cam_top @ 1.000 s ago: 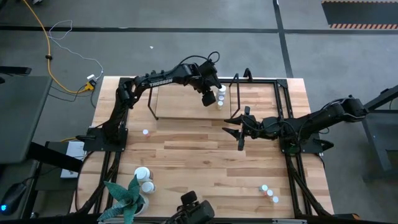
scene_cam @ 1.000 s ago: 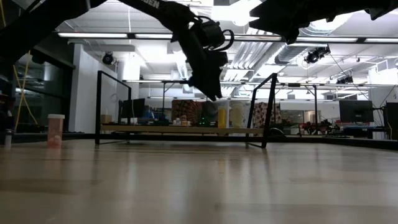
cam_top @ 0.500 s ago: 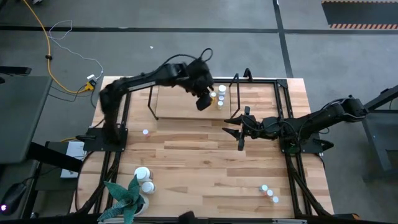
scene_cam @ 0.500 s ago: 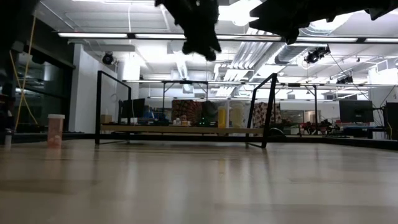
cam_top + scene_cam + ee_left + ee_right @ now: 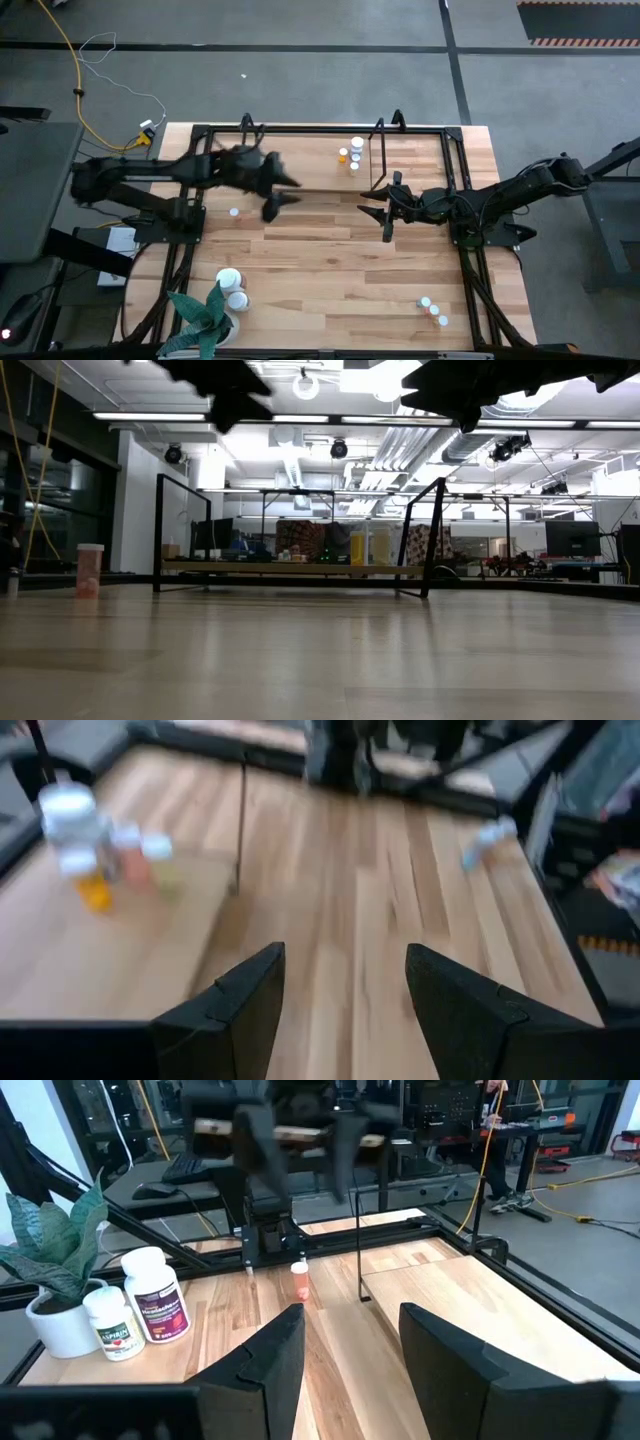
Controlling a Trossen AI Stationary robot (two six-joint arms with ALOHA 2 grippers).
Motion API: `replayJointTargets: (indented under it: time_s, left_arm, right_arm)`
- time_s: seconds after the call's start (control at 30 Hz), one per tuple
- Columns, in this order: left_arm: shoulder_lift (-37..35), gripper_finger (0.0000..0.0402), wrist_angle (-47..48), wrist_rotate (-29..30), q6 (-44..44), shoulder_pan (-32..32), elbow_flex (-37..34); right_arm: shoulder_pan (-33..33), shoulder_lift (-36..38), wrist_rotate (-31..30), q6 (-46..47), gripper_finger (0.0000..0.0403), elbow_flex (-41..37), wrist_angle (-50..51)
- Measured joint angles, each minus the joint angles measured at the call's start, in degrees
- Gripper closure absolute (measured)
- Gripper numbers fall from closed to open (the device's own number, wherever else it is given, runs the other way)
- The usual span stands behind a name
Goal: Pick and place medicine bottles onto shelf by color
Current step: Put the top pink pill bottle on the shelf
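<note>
The shelf (image 5: 300, 165) stands at the table's far middle. Four small bottles stand on its right end: all white-topped, one with an orange body; they also show in the left wrist view (image 5: 80, 830). One tiny bottle (image 5: 233, 212) stands on the table left of centre. Two larger white bottles (image 5: 230, 285) stand at the near left, and three tiny ones (image 5: 434, 311) at the near right. My left gripper (image 5: 282, 196) is open and empty, high above the table in front of the shelf. My right gripper (image 5: 376, 210) is open and empty, right of centre.
A green plant in a white pot (image 5: 200, 315) stands at the near left corner beside the larger bottles. The shelf's black tube hoops (image 5: 378, 160) rise at both its ends. Bare tabletop (image 5: 330, 270) lies between the two arms and the near edge.
My left gripper has risen from the shelf's right end, beside the bottles, and swung quickly toward the table's left and near side. An orange-bodied bottle now shows on the shelf where the gripper was. My right arm has kept still.
</note>
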State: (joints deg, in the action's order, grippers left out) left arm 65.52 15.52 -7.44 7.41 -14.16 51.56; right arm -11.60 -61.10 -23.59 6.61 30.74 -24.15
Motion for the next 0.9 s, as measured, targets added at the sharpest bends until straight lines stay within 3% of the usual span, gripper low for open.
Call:
replayJointTargets:
  time_s: [0.3, 0.57, 0.7, 0.9]
  left_arm:
    - [-11.5, 0.0204, 22.8, 2.6, 7.5, 5.9, -3.3]
    - [-12.8, 0.0204, 45.5, 3.7, 27.0, 7.4, -3.3]
    - [-11.5, 0.0204, 49.5, 6.7, 32.0, 7.4, -3.3]
    - [-8.2, 0.0204, 49.7, 10.3, 31.8, 7.3, -3.3]
  right_arm:
    - [0.0, 0.0, 0.0, 0.0, 0.0247, 0.0, 0.1]
    - [0.0, 0.0, 0.0, 0.0, 0.0247, 0.0, 0.2]
    - [0.0, 0.0, 0.0, 0.0, 0.0247, 0.0, 0.2]
    - [0.0, 0.0, 0.0, 0.0, 0.0247, 0.0, 0.7]
